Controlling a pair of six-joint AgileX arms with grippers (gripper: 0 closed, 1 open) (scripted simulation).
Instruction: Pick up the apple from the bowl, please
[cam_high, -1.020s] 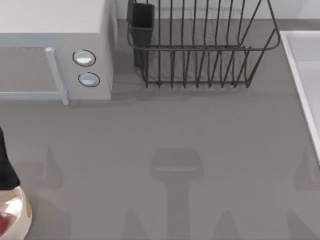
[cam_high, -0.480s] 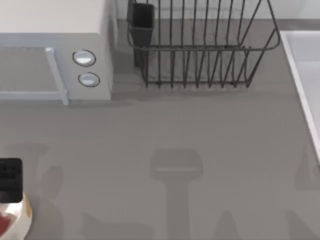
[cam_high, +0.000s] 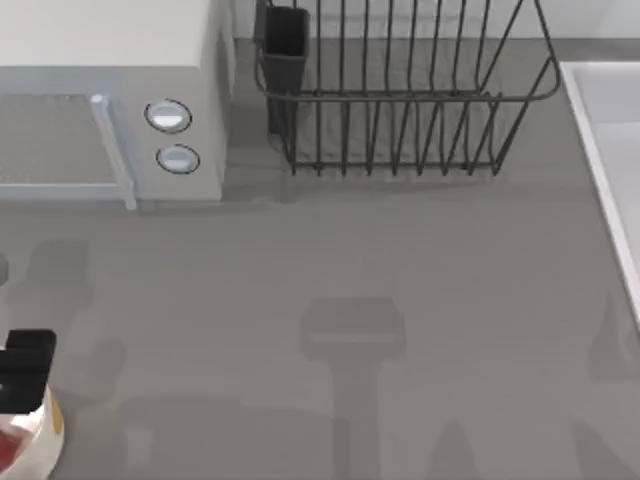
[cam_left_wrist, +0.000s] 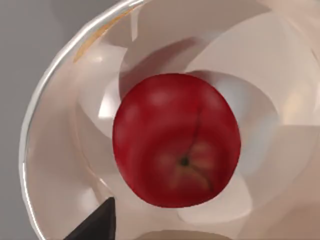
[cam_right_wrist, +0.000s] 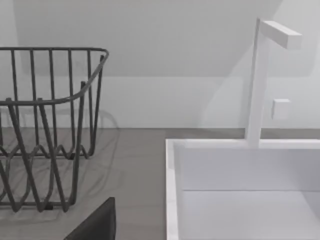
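Red apple (cam_left_wrist: 176, 140) rests in bowl (cam_left_wrist: 55, 165); left tool (cam_high: 22, 368) hovers above, opening cannot be told.

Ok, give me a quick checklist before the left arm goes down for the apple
1. Apple in bowl: ok, it sits alone in the middle.
2. Left gripper over the bowl at the table's left edge: ok.
3. Apple centred under the left wrist camera: ok, roughly.
4. Stem end facing up: ok.
5. Fingers open wide enough: cannot tell.
6. Right arm clear, facing the dish rack and sink: ok.
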